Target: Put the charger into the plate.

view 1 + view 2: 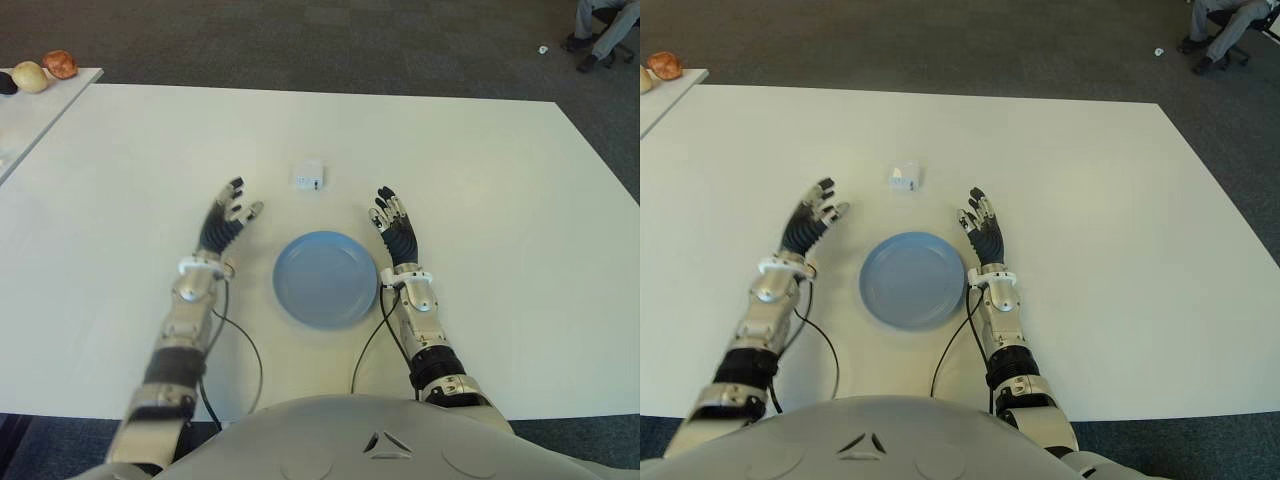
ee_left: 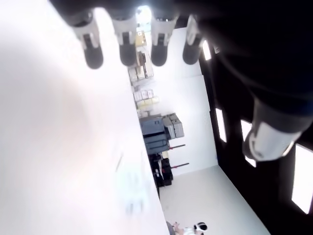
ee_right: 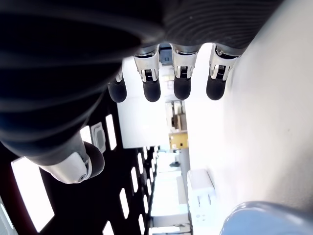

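Observation:
A small white charger (image 1: 309,175) lies on the white table (image 1: 500,200), just beyond a round blue plate (image 1: 326,278) that holds nothing. My left hand (image 1: 226,220) is left of the plate, fingers stretched out and holding nothing. My right hand (image 1: 393,222) is at the plate's right rim, fingers also straight and holding nothing. The charger sits between the two hands, a little farther out than the fingertips. In the right wrist view the charger (image 3: 201,192) and the plate's edge (image 3: 259,218) show beyond the spread fingers.
A second white table (image 1: 30,115) at the far left carries a few round fruits (image 1: 58,64). Dark carpet (image 1: 330,40) lies beyond the table. A person's legs (image 1: 605,30) show at the far right corner.

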{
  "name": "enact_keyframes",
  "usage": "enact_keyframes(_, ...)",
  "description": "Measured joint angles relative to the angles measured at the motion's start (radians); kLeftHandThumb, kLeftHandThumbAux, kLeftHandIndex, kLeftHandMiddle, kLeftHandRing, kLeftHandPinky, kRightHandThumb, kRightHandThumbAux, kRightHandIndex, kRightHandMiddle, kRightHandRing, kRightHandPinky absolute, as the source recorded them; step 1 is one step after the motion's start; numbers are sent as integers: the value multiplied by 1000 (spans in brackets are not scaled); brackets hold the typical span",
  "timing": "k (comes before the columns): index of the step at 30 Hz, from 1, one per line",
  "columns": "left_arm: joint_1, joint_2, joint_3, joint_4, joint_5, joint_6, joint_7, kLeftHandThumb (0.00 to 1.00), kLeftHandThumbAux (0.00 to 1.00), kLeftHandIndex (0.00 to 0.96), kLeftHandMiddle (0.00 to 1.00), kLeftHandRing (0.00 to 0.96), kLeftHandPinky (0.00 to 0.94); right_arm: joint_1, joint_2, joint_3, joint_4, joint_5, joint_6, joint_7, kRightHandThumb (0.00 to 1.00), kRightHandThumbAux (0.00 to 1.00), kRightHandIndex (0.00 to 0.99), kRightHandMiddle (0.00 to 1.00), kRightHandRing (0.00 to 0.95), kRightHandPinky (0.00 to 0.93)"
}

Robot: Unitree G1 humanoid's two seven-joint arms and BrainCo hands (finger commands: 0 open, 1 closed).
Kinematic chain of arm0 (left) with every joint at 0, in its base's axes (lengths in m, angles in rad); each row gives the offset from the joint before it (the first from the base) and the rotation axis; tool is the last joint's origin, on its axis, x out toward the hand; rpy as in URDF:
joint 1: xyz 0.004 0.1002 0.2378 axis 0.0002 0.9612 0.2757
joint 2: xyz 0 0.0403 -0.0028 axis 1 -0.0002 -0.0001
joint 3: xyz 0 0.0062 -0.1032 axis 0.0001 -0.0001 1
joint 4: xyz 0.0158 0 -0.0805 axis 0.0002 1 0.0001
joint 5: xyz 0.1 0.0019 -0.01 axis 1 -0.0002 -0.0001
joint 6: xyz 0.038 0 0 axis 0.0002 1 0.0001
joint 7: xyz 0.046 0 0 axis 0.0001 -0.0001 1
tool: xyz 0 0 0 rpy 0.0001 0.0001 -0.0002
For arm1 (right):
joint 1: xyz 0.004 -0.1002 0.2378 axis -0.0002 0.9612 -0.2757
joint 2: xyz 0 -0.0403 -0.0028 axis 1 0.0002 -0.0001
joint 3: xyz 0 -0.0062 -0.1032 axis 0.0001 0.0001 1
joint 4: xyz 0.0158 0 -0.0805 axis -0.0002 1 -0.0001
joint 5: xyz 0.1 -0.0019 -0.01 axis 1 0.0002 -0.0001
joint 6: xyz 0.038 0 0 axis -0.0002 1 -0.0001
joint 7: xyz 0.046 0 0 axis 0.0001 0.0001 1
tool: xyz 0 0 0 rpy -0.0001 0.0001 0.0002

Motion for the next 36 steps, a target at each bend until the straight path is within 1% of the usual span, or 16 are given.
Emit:
enact_keyframes(3,-102,33,11,64,0,26,0,0,597,0,11,0,0,0,0,0,-1,0,0,2,17,592,36,72,43,51)
enact_keyframes(6,-172,47,11,112,2,30,0,0,605,0,10,0,0,-1,0,0,-2,0,0,2,16,592,36,71,42,51)
enact_keyframes(9,-235,47,2,175,19,39,2,0,615,0,8,0,0,-2,0,-1,-1,0,0,5,16,593,37,72,42,51)
enact_keyframes(13,-306,42,-40,255,68,51,22,4,623,0,4,0,0,-2,0,-1,-1,1,0,8,16,595,38,73,43,53)
enact_keyframes(17,-354,43,-97,288,135,46,32,17,616,0,0,0,0,-1,0,-1,0,1,-1,8,16,596,38,74,44,53)
enact_keyframes(20,-374,49,-142,290,184,31,31,18,598,0,0,0,0,1,0,-1,0,0,-3,7,17,595,39,75,45,53)
enact_keyframes(25,-398,89,-244,289,301,18,20,2,556,0,0,0,0,6,0,-1,-2,0,-7,5,19,596,38,77,46,48)
enact_keyframes(31,-434,144,-380,322,470,-37,34,0,537,0,0,0,0,12,0,-2,-15,0,-6,0,20,592,37,78,45,44)
enact_keyframes(36,-478,161,-476,392,586,-91,78,0,535,0,0,0,0,17,0,-1,-29,0,0,1,23,592,35,76,43,43)
